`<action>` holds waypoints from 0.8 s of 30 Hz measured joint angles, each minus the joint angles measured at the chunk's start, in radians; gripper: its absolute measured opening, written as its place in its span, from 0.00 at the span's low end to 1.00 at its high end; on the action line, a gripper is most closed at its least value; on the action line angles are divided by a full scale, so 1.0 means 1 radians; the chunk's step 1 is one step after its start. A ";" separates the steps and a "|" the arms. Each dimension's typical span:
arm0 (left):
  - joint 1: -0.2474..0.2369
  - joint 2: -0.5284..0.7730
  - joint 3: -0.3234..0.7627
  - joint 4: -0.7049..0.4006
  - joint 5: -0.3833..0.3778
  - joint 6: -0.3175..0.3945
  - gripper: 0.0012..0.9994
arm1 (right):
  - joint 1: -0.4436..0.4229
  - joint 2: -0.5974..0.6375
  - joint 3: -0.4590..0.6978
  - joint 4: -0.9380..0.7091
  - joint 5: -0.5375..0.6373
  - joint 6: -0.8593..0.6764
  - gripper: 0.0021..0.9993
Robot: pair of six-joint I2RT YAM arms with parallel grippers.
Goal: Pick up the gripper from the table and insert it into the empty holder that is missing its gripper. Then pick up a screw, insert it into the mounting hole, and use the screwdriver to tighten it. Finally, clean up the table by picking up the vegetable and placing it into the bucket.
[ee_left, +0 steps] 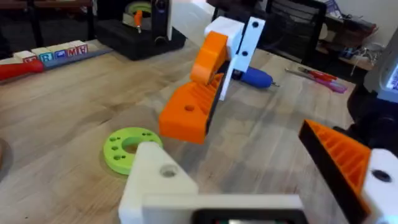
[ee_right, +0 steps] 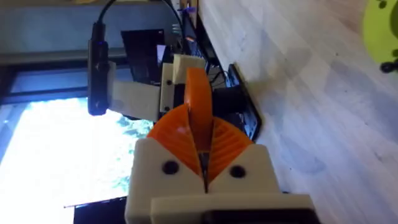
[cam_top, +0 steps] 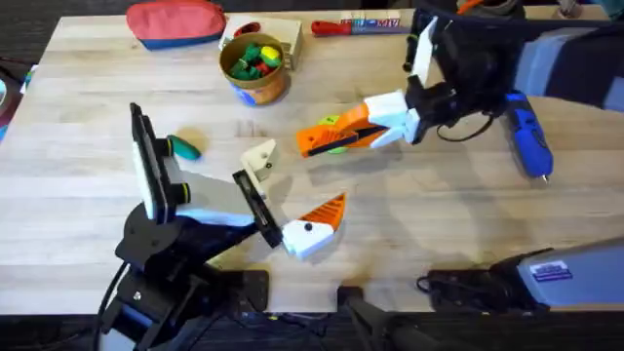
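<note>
My right gripper [cam_top: 331,136] is shut on the gripper [cam_top: 310,143], a loose orange fin that sticks out past its orange pads. In the left wrist view this fin [ee_left: 186,112] hangs low over the table from the right gripper [ee_left: 214,71]. My left gripper [cam_top: 290,195] stands wide open; one finger is the bare white holder [cam_top: 261,160] with its mounting hole [ee_left: 168,171], the other carries an orange fin [ee_left: 342,155]. The held fin [ee_right: 199,115] points toward the holder [ee_right: 175,73], a short way apart. The blue screwdriver [cam_top: 528,136] lies at the right, and the vegetable [cam_top: 182,146] at the left.
The bucket [cam_top: 255,68], with coloured pieces in it, stands at the back centre beside a red pouch [cam_top: 175,21]. A red-handled tool [cam_top: 356,24] lies along the far edge. A bright green disc [ee_left: 127,146] lies on the table under the right gripper.
</note>
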State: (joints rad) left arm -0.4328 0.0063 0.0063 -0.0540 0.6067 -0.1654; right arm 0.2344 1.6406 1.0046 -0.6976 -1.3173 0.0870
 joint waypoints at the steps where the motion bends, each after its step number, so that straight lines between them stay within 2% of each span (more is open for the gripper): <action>1: 0.000 0.000 0.000 0.000 0.000 0.000 0.99 | 0.014 0.011 0.000 0.004 -0.014 0.004 0.00; 5: 0.000 0.000 0.000 0.000 0.000 0.000 0.99 | 0.083 0.035 0.000 0.081 -0.051 0.057 0.00; 10: 0.002 0.000 0.000 0.000 -0.005 0.000 0.99 | 0.129 0.046 -0.001 0.160 -0.060 0.116 0.00; 19: 0.007 0.000 0.000 0.000 -0.027 0.000 0.99 | 0.171 0.046 -0.001 0.206 -0.032 0.188 0.00; 24: 0.005 0.000 0.000 0.000 -0.015 0.000 0.99 | 0.190 0.046 -0.001 0.263 -0.003 0.232 0.00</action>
State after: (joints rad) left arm -0.4274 0.0063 0.0063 -0.0544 0.5915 -0.1658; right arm 0.4247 1.6867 1.0039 -0.4347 -1.3201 0.3195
